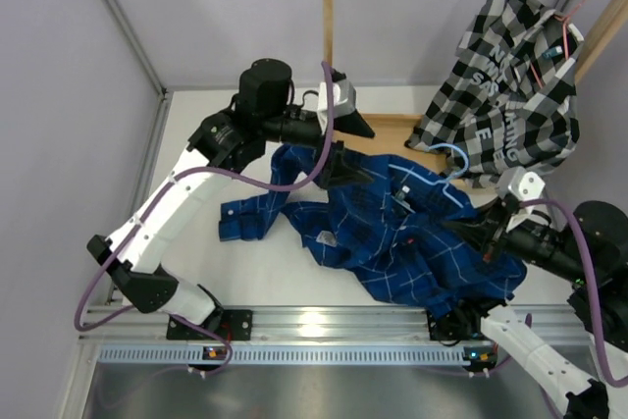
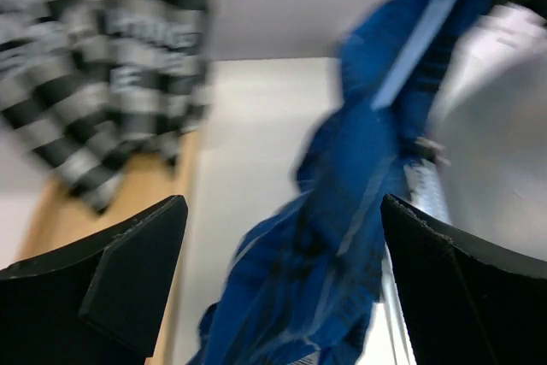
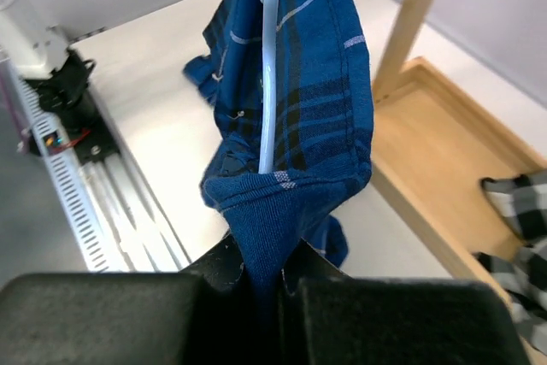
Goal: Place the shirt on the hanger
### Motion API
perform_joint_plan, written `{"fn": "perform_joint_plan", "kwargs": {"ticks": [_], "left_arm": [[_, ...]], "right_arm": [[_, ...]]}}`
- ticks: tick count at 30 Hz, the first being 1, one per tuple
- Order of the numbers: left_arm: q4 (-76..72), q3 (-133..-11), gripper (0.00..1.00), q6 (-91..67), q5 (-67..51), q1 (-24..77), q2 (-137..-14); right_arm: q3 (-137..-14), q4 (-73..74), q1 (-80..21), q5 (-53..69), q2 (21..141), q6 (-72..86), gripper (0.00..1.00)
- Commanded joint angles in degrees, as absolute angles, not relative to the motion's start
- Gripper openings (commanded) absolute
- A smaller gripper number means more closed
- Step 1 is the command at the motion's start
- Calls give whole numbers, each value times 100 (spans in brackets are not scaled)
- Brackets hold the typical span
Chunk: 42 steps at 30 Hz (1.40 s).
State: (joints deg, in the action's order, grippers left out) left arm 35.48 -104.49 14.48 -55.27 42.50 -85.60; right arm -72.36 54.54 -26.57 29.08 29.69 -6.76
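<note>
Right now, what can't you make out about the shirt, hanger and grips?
- The hanger: the top view shows its hook and part of its bar; the shirt covers the rest.
- Left wrist view: blurred; whether cloth touches the open left fingers is unclear.
- Right wrist view: pinched cloth hides what lies between the right fingers; whether they grip the hanger too is unknown.

The left arm (image 1: 182, 193) rises from the lower left of the frame and bends at the upper centre. The left gripper (image 1: 339, 169) points sideways, jaws wide apart. The right arm (image 1: 549, 247) reaches leftward from the lower right, and the right gripper (image 1: 476, 233) has its jaws pressed together on a fold of the shirt (image 3: 299, 126).
</note>
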Motion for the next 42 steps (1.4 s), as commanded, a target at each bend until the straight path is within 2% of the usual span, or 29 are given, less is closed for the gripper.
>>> {"fn": "perform_joint_plan", "kwargs": {"ticks": [1,3,4,6,10,15,18,22,25,29,32,36,42], "left_arm": [[2243,-10433,98,30,-2457,4228,-7964],[2381,-10555,98,-507,-555,4228,-7534],[2599,-10582,98,-832,1091,4228,-7358],[2584,-10180,98,-957,1921,4228,-6621],[2644,-9232,98,-1028,2285,4228,-5556],[2830,-7913,98,-958,2329,4228,-4100],[2847,-6990,98,-809,2111,4228,-3552],[2848,-5699,98,-721,1890,4228,-2902],[2847,-5144,98,-765,1846,4228,-2751],[2900,-4887,98,-651,1452,4228,-2585],[2918,-4782,98,-571,1301,4228,-2453],[2918,-4729,98,-562,1362,4228,-2478],[2901,-4772,98,-642,1459,4123,-2803]], "right_arm": [[-7891,5185,-2672,1980,3058,-580,0],[-8250,5203,-2672,935,3207,-309,0],[-8410,5203,-2672,601,3269,-212,0],[-8987,5194,-2663,-375,3585,183,0],[-10359,5186,-2672,-1201,4444,272,0],[-12291,5142,-2672,-1503,5290,62,0],[-12542,4844,-2681,-1591,5572,53,0],[-11464,3905,-2681,-1372,5275,-123,0],[-10225,3332,-2681,-881,4547,87,0],[-7847,2350,-2681,-634,3485,544,0],[-6763,2145,-2681,-650,2877,772,0],[-6144,2039,-2681,-747,2777,984,0],[-6678,2048,-2672,-686,4164,1046,0]]}}
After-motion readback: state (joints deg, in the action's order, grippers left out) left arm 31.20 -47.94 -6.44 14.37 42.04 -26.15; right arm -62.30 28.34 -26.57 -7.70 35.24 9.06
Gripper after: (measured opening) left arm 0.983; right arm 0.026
